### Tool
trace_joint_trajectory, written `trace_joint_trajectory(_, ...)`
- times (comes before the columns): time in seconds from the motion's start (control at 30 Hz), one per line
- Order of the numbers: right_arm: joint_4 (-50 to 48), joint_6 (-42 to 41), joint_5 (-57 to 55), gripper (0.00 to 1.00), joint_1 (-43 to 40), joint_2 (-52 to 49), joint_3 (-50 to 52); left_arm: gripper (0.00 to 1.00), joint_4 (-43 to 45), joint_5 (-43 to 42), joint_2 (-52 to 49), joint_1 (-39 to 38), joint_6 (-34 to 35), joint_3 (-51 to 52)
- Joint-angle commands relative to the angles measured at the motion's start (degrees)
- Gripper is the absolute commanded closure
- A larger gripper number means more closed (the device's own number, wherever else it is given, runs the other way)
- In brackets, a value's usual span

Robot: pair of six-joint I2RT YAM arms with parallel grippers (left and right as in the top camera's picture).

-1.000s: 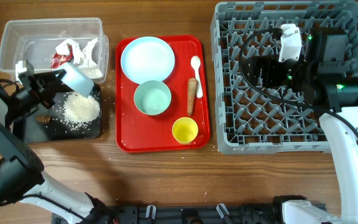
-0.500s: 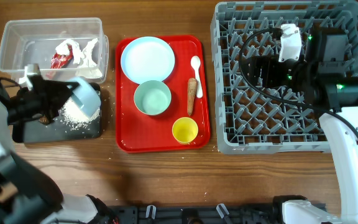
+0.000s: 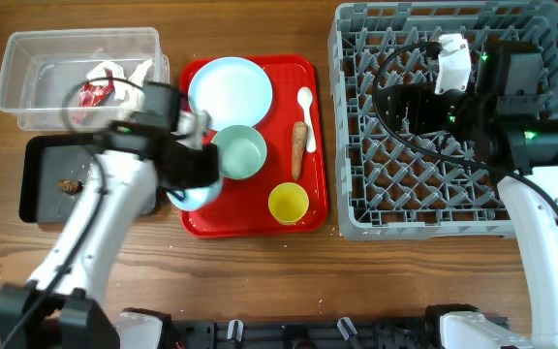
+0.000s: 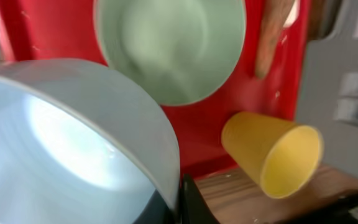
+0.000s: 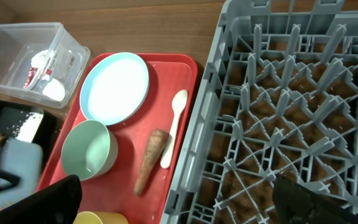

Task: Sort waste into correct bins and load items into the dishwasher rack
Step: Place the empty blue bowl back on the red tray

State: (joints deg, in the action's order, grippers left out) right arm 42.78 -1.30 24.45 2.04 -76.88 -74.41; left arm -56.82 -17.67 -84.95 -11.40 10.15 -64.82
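The left gripper (image 3: 194, 182) is clamped on the rim of a light blue bowl (image 4: 61, 143), held tilted over the left edge of the red tray (image 3: 250, 221). The dishwasher rack (image 3: 434, 229) lies well to its right, beyond the green bowl (image 3: 237, 153) and yellow cup (image 3: 288, 203). The right gripper (image 5: 178, 202) hangs over the rack with its fingers spread and nothing in them. It is the nearer arm to the rack.

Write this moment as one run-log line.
left gripper: holds blue bowl over red tray edge | right gripper: open above dishwasher rack

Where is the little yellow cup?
Overhead, the yellow cup sits front right on the red tray, below the carrot stick and beside the teal bowl.
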Motion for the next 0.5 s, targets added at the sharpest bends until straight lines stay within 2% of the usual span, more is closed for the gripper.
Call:
trace_joint_trajectory(0.0, -0.2, -0.33, 0.66, 0.0, -0.02, -0.61, -1.31, 0.96, 4.76, 6.69, -1.62, -7.78, 9.9, 4.35)
trace_joint_trajectory(0.2, -0.13, -0.33, 0.66, 0.0, -0.02, -0.61, -1.31, 0.96, 7.85, 15.04, -5.44, -16.72, 11.78, 6.84)
trace_joint_trajectory(0.23, -0.13, -0.33, 0.66, 0.0, -0.02, -0.61, -1.31, 0.92, 7.85, 15.1, -6.23, -17.68, 11.8, 6.84)
trace_joint_trajectory(0.4, -0.13, -0.33, 0.66, 0.0, -0.02, -0.61, -1.31, 0.57, 8.04, 15.19, -6.88, -18.38, 11.78, 6.84)
trace_joint_trajectory(0.47, -0.11, -0.33, 0.66, 0.0, -0.02, -0.61, -1.31, 0.52, 7.93, 15.17, -6.88, -18.38, 11.78, 6.51)
